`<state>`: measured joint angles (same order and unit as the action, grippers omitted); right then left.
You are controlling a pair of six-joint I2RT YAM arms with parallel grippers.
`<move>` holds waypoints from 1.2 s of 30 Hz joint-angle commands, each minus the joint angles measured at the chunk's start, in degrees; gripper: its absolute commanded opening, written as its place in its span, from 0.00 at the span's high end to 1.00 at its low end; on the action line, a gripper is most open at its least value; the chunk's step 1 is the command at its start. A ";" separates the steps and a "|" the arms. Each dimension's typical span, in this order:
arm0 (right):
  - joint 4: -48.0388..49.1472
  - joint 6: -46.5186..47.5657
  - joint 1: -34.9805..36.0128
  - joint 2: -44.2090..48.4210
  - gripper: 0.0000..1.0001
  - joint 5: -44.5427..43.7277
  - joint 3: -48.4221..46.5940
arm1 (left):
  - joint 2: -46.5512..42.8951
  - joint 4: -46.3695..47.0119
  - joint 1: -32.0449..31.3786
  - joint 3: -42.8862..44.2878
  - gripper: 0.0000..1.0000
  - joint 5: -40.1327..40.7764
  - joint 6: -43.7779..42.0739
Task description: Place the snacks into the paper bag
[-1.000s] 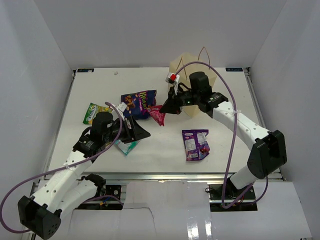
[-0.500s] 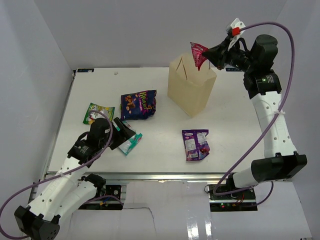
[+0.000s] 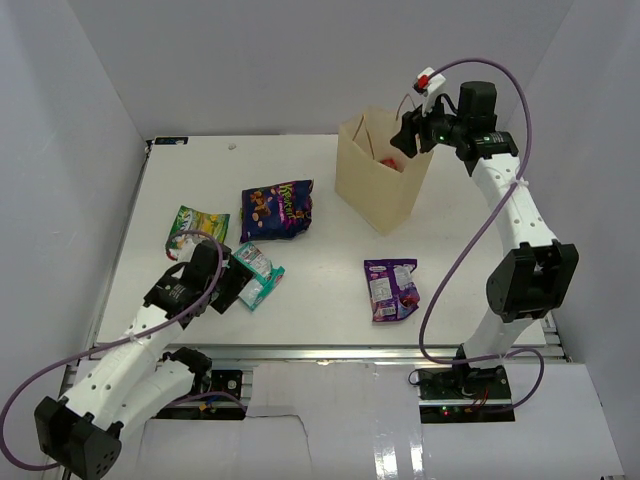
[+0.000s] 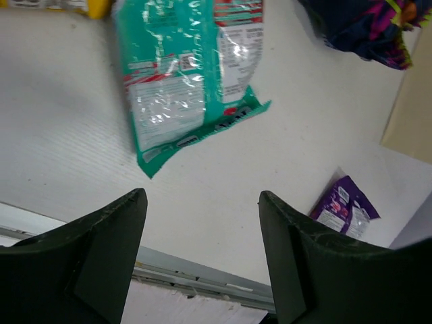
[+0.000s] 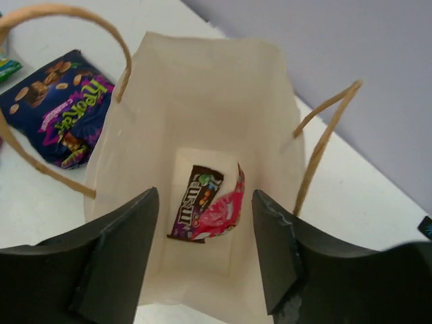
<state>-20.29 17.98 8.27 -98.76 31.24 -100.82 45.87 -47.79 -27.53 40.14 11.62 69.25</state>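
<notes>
Pale grey walls [image 3: 300,60] enclose a white table [image 3: 330,270], and the tan paper bag [image 3: 382,180] stands upright at the far side, right of centre, its mouth open. Directly above that mouth hangs the right gripper [image 3: 405,140], its fingers spread apart and holding nothing. Its wrist view looks straight down between the two dark fingers into the bag, whose twine handles [image 5: 317,142] arch up on either side. On the bag's floor lie a red packet [image 5: 226,210] and a brown packet [image 5: 194,201], touching each other, the brown one to the left. On the table to the left of the bag rests the large purple packet [image 3: 278,208], apart from the bag. At the left side lies the green-yellow packet [image 3: 193,226], and nearer and a little to its right the teal packet [image 3: 258,277]. The left gripper [image 3: 232,285] is low over the table at the near-left edge of the teal packet, jaws wide apart and empty; in its wrist view the packet lies just beyond the fingertips, not between them. The small purple packet [image 3: 392,288] lies alone at the near right, well apart from the others.
</notes>
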 commanded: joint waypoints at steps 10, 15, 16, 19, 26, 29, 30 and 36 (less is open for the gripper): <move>-11.34 10.92 -0.72 19.47 0.22 19.20 13.08 | 10.03 -12.07 18.81 5.48 0.24 3.07 10.38; -15.29 17.78 -0.80 26.86 0.22 21.31 26.17 | 14.07 -3.73 31.44 3.02 0.24 -5.97 10.20; -15.91 18.58 -0.80 27.56 0.22 21.66 27.41 | 15.03 -2.67 32.53 2.84 0.24 -6.95 10.37; -17.58 20.78 -0.72 29.41 0.22 22.63 31.11 | 18.90 0.24 35.87 2.84 0.25 -9.33 10.99; -18.20 21.40 -0.80 29.77 0.22 23.34 34.54 | 27.25 1.65 40.27 3.37 0.29 -14.16 10.11; -18.03 21.40 -0.80 29.59 0.22 23.51 35.07 | 29.63 -0.11 40.62 3.10 0.30 -14.17 10.20; -17.94 21.22 -0.80 29.42 0.22 23.51 35.16 | 29.89 -0.20 40.71 2.93 0.30 -13.99 10.29; -17.76 20.61 -0.80 28.54 0.22 24.39 35.16 | 34.45 1.38 41.76 2.22 0.33 -9.86 8.18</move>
<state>-38.54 38.13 7.84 -70.46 53.36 -65.82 78.19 -46.81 13.17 42.54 -0.38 77.58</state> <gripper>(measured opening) 0.780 0.682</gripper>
